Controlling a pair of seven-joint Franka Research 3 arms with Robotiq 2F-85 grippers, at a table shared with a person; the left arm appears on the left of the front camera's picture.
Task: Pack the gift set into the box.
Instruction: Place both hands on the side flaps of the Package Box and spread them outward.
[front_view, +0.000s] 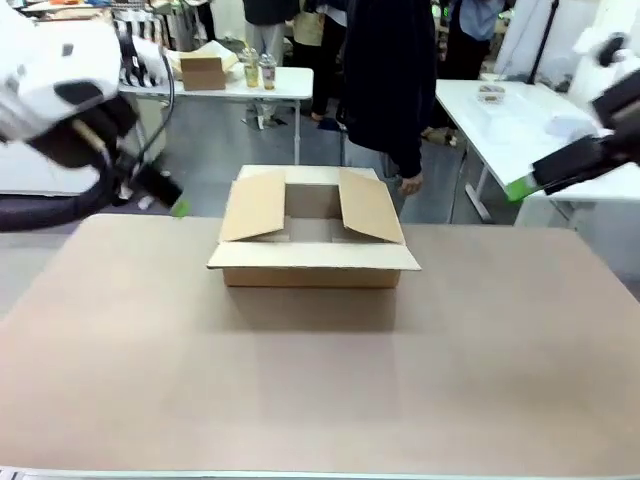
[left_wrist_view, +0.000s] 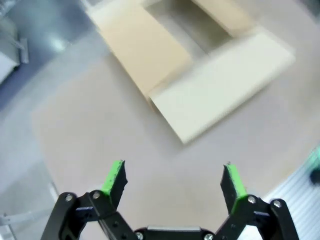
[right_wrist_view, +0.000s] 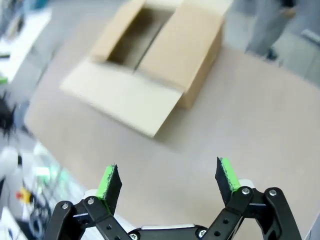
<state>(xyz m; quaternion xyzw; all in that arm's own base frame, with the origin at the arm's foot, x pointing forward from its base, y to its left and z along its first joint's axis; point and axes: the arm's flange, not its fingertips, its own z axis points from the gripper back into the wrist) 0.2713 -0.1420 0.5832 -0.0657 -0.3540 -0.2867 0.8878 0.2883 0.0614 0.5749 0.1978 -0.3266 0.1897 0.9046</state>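
Brown tabletop (front_view: 320, 380) stretches wide on the robot's side. Up at the left edge hangs the left gripper (left_wrist_view: 174, 180), fingers spread wide with nothing between the green pads, well above the surface. Over on the right, the right gripper (right_wrist_view: 169, 180) matches it: jaws apart, nothing held, raised off the table. Between them, towards the far side of the table, sits the box (front_view: 312, 262), top open. Its near flap folds out flat towards the robot, and the two side flaps lean up over the opening. Just past the far edge stands a person (front_view: 385, 80) in dark clothing, one hand (front_view: 410, 183) hanging down. Farther back, a white table (front_view: 290, 85) carries a small carton (front_view: 203, 72) and two bottles (front_view: 258, 68).
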